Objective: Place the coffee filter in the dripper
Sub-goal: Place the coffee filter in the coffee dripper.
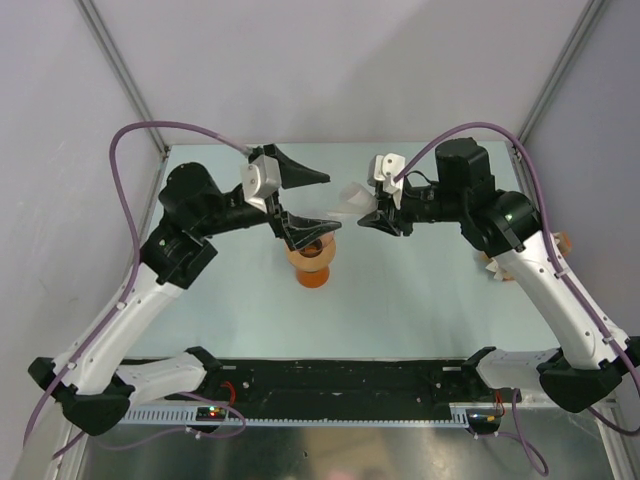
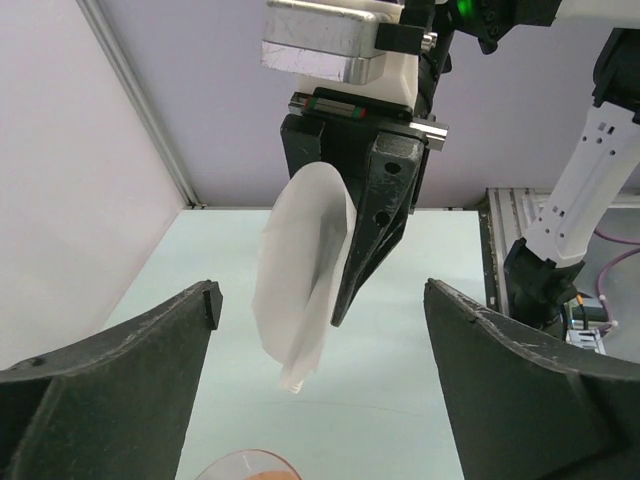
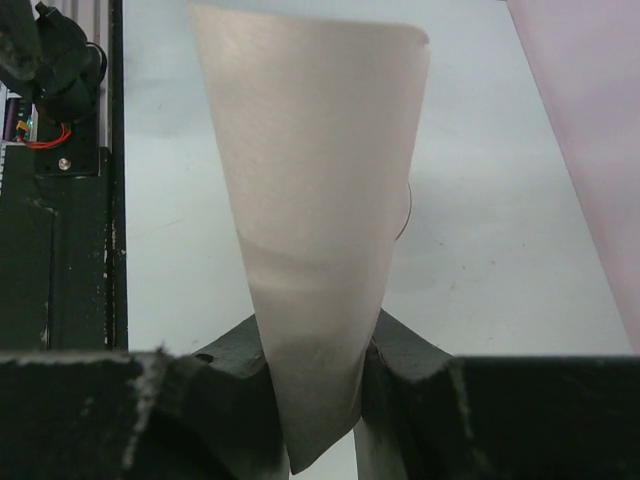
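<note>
My right gripper (image 1: 372,218) is shut on the coffee filter (image 1: 354,198), a thin white paper cone, and holds it in the air over the middle of the table. In the right wrist view the filter (image 3: 318,200) fans out from between the closed jaws (image 3: 318,400). The dripper (image 1: 312,262), clear with an orange base, stands just left of and nearer than the filter. My left gripper (image 1: 320,203) is open and empty above the dripper, facing the filter (image 2: 300,290). Only the dripper's rim (image 2: 245,464) shows at the bottom of the left wrist view.
A tan-and-white stack of paper (image 1: 490,265) lies at the right, partly hidden behind my right arm. Grey walls and metal frame posts (image 1: 120,80) enclose the table at back and sides. A black rail (image 1: 340,385) runs along the near edge.
</note>
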Robot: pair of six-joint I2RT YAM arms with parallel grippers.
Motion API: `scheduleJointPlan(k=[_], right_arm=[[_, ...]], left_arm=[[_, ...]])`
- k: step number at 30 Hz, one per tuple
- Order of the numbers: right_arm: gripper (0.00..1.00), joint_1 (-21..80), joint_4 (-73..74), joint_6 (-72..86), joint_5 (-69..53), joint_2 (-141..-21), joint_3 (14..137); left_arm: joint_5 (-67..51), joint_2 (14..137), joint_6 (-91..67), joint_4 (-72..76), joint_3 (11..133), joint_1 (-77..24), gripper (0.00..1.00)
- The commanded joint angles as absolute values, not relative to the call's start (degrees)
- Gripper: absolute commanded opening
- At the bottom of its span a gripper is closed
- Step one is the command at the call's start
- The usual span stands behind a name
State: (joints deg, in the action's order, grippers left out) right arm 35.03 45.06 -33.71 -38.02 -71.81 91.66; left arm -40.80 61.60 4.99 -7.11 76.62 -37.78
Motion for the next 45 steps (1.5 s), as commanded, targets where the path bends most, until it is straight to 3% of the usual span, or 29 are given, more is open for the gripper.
scheduleJointPlan(k=[1, 7, 13, 27, 36, 42, 45], right_arm=[[0.27, 35.6, 41.9, -33.7, -38.1, -70.7, 91.8], [0.27, 37.4, 37.8, -34.0, -33.7, -69.8, 89.6], [0.32, 39.0, 35.5, -34.8, -29.6, -68.8, 88.0], [0.26, 39.4, 36.3, -35.7, -32.0, -68.8, 88.6], [0.27, 38.8, 36.1, -34.9, -33.9, -68.6, 88.5], [0.32, 38.0, 36.0, -34.0, -36.0, -68.3, 88.7], [0.45, 36.8, 36.3, -32.2, -38.5, -68.5, 89.6]], left_arm=[[-41.3, 62.1, 4.3, -7.0, 78.0, -37.6, 0.94], [-41.1, 65.6, 0.9, -7.0, 82.2, -38.5, 1.00], [-43.4, 68.1, -2.8, -7.1, 84.3, -38.7, 0.96], [-47.9, 69.8, -0.5, -7.0, 84.5, -38.6, 0.52], [-47.2, 69.7, -1.4, -4.9, 83.7, -37.9, 0.41], [-47.7, 69.5, -1.6, -1.9, 82.8, -36.8, 0.24], [-49.3, 69.1, -0.4, -0.9, 82.1, -36.7, 0.14]])
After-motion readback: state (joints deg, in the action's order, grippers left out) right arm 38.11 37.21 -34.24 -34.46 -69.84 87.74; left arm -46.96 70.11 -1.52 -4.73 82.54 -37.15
